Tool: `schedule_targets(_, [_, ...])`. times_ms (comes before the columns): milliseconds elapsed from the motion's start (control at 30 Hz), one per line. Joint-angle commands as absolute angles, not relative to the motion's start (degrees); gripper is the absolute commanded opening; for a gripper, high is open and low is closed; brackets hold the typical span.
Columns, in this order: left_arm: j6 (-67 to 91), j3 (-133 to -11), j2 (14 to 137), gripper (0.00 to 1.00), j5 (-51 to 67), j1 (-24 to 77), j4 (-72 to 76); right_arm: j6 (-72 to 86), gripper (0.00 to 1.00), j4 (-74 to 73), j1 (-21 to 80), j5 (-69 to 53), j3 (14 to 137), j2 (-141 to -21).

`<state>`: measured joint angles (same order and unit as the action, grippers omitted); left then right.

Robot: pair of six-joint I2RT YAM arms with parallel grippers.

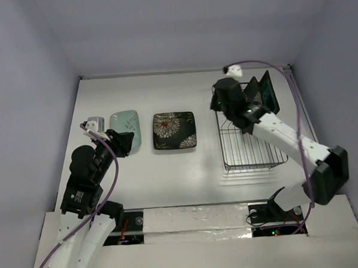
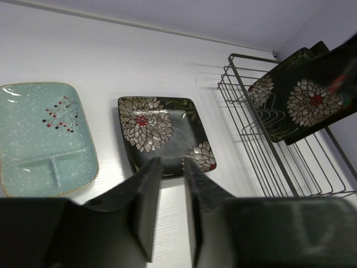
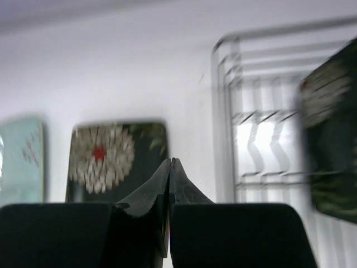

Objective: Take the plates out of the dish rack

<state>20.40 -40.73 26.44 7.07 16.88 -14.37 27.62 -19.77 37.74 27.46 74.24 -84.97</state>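
White tabletop (image 1: 169, 182), top view. Dish rack (image 1: 253, 164) sits at the 3 o'clock side, long axis running 12 to 6. Two dark plates (image 1: 262, 92) stand on edge, tilted, at the rack's 12 o'clock end; the left wrist view shows white flower patterns on them, one blurred. The rest of the rack is bare wire. Mint plate (image 1: 124, 123) lies flat at the 9 o'clock side, and the flowered black plate (image 1: 174, 130) lies flat just beside it toward 3 o'clock, apart from it and well apart from the rack. Right gripper (image 3: 170, 162) hangs over the rack's 11 o'clock corner, next to the standing plates; its fingers are pressed together with nothing between them. Left gripper (image 2: 172, 162) is raised well above the table, near the 7 o'clock edge of the mint plate, with a narrow gap between its fingers, holding nothing; it is not touching the plate
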Motion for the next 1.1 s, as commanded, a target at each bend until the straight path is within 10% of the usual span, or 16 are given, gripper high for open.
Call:
schedule_targets(0, [20.1, -40.1, 26.0, 0.18, 7.6, 16.8, -11.3, 22.8, 0.0, -25.3, 31.6, 34.7, 77.2, -79.1])
schedule_targets(200, [20.1, -40.1, 26.3, 0.08, 7.5, 16.8, -11.2, 18.0, 0.17, -32.2, 19.5, 30.8, 80.2, -75.7])
schedule_targets(333, [20.0, -40.3, 26.4, 0.18, 7.6, 16.8, -11.5, 16.4, 0.53, -33.5, 15.9, 28.4, 81.2, -76.6])
schedule_targets(433, [19.9, -40.3, 26.6, 0.27, 7.7, 16.8, -11.5, 15.5, 0.59, -34.2, 13.6, 27.3, 82.4, -79.3])
schedule_targets(1067, [20.0, -40.3, 26.9, 0.38, 7.7, 16.8, -11.5, 11.0, 0.33, -37.6, 11.3, 30.1, 88.1, -92.9])
